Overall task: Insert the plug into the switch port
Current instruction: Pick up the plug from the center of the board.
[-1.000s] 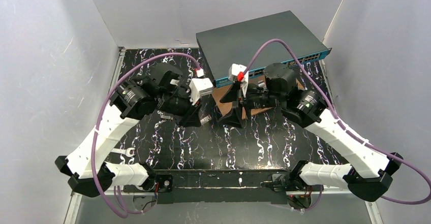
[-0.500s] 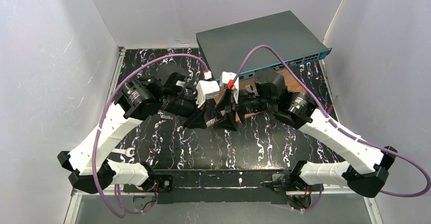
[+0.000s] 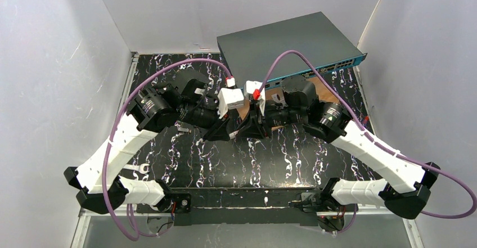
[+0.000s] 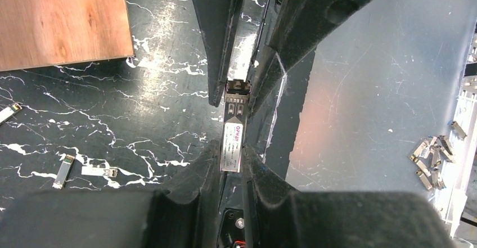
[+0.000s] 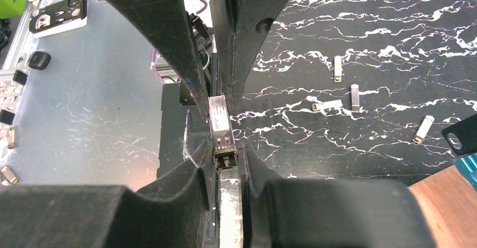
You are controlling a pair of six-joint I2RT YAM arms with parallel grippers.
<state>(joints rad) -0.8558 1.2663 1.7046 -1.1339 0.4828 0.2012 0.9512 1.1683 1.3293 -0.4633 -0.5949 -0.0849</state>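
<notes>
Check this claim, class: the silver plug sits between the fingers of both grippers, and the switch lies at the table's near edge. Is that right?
No. The top external view shows the switch at the far edge of the table, not the near one. The rest stands: the silver plug sits between the fingers of both the left gripper and the right gripper.

The black, white-veined table (image 3: 292, 152) carries the grey switch (image 3: 281, 40) at its far edge, a wooden board (image 4: 56, 17) just beside it, scattered small metal modules (image 5: 337, 68) and a wrench (image 3: 136, 169).
</notes>
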